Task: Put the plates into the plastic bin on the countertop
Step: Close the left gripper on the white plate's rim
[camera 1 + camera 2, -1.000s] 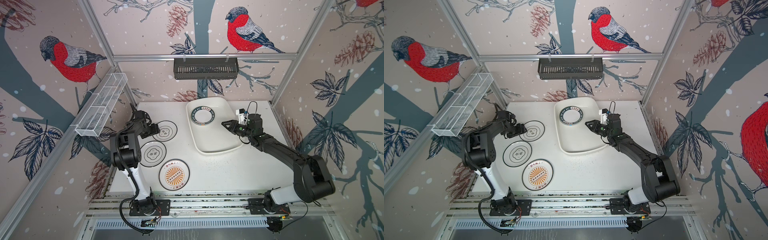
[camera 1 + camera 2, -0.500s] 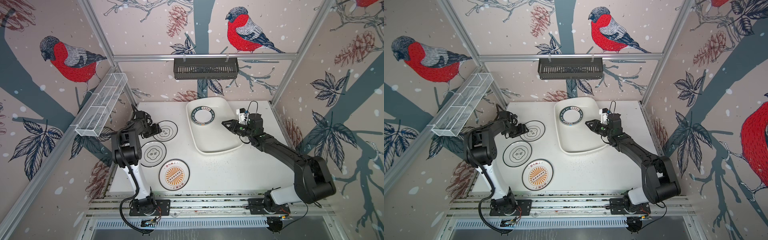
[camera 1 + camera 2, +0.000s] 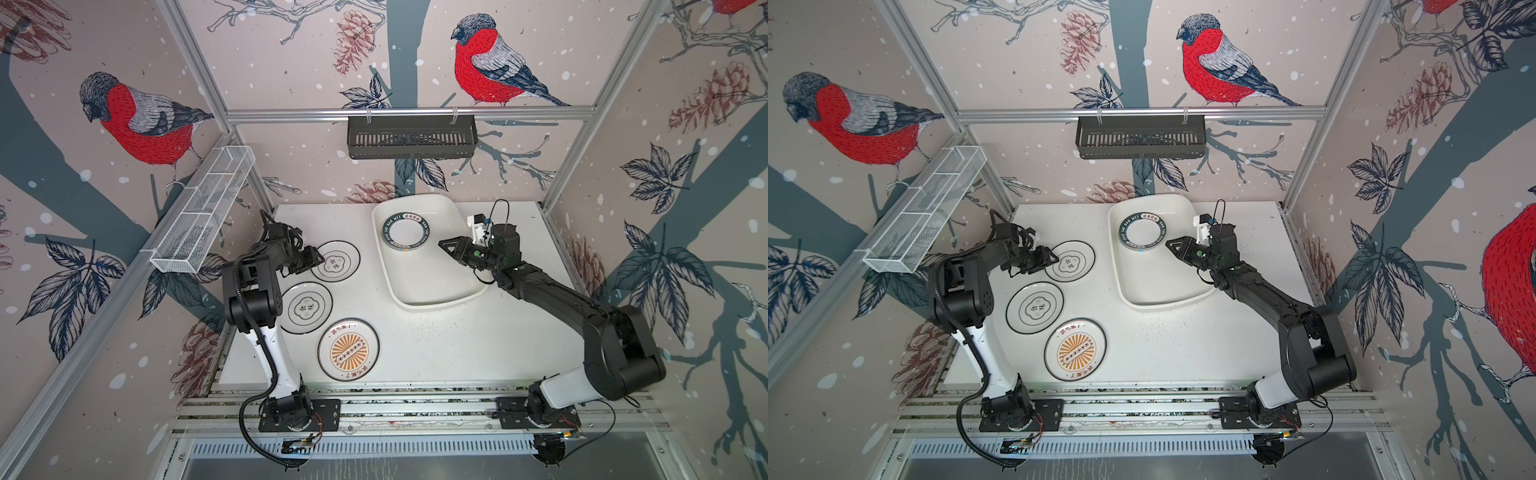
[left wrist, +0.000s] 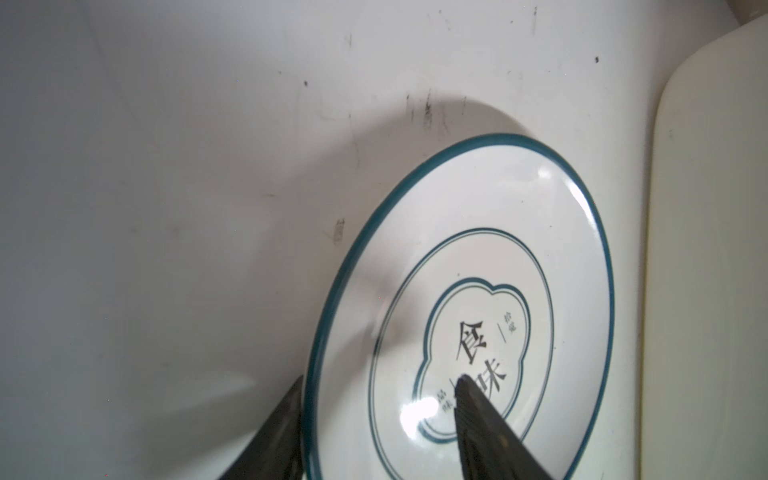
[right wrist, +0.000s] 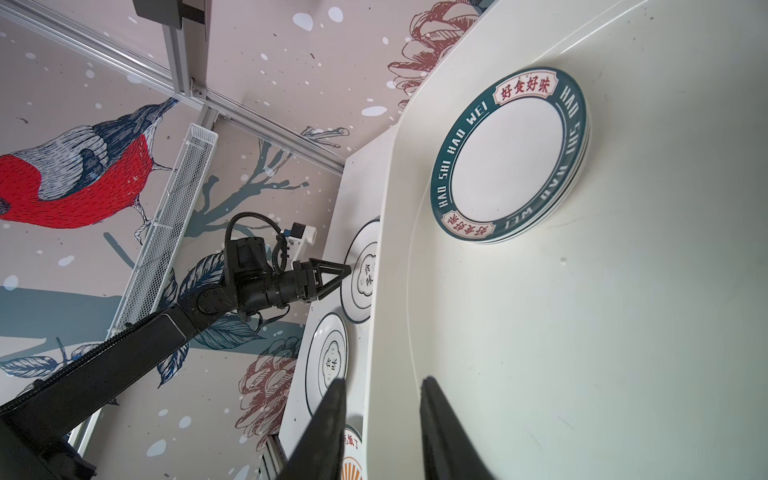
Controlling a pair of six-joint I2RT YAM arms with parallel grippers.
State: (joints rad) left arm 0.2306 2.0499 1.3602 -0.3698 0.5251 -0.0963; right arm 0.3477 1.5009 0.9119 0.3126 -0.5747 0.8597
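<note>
Left gripper [image 4: 380, 378]: jaws straddle the rim of thin-rimmed plate [image 4: 478, 249] on countertop [image 3: 457, 340]; clamping unclear. Right gripper [image 5: 384, 380]: parted, empty, above plastic bin [image 3: 436, 291]. Green-rimmed plates [image 3: 406, 232] stacked inside. Sunburst plate [image 3: 348, 350] and second thin-rimmed plate [image 3: 306, 307] on countertop.

The plastic bin [image 3: 428, 274] holds a green-rimmed plate stack [image 3: 406, 233] in its 11 o'clock corner; its floor toward 5 o'clock lies bare. The right gripper [image 3: 441, 244] hangs at the stack's 3 o'clock. 3 plates [image 3: 306, 308] line the countertop's [image 3: 457, 345] 9 o'clock side; 6 o'clock lies open.
</note>
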